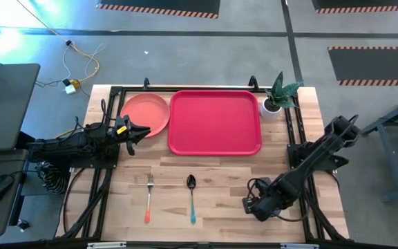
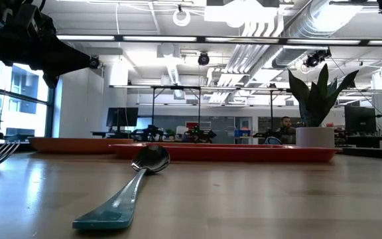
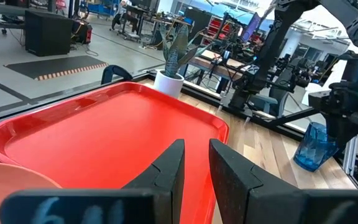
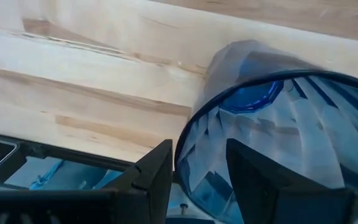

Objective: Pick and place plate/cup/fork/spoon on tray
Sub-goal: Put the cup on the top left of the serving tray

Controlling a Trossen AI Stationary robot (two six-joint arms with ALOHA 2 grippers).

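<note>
The red tray (image 1: 215, 121) lies at the far middle, with the pink plate (image 1: 146, 114) on the table just left of it. The fork (image 1: 148, 197) and the spoon (image 1: 191, 197) lie flat side by side near the front edge. The blue cup (image 3: 312, 146) stands on the table at the near right, under my right gripper (image 4: 201, 168), which is closing on it. My left gripper (image 1: 142, 131) is slightly open and empty. It hovers over the plate's near right rim, pointing toward the tray. My right gripper has the cup's rim wall (image 4: 188, 149) between its two fingers, one finger (image 4: 253, 171) inside the cup and one (image 4: 157, 168) outside. The fingers come slanting down from above. In the left wrist view the cup's base (image 3: 308, 163) is on the table.
A white pot with a green plant (image 1: 276, 97) stands at the tray's far right corner. Black frame rails run along the table's left, right and far edges. Bare wood lies between the tray and the cutlery.
</note>
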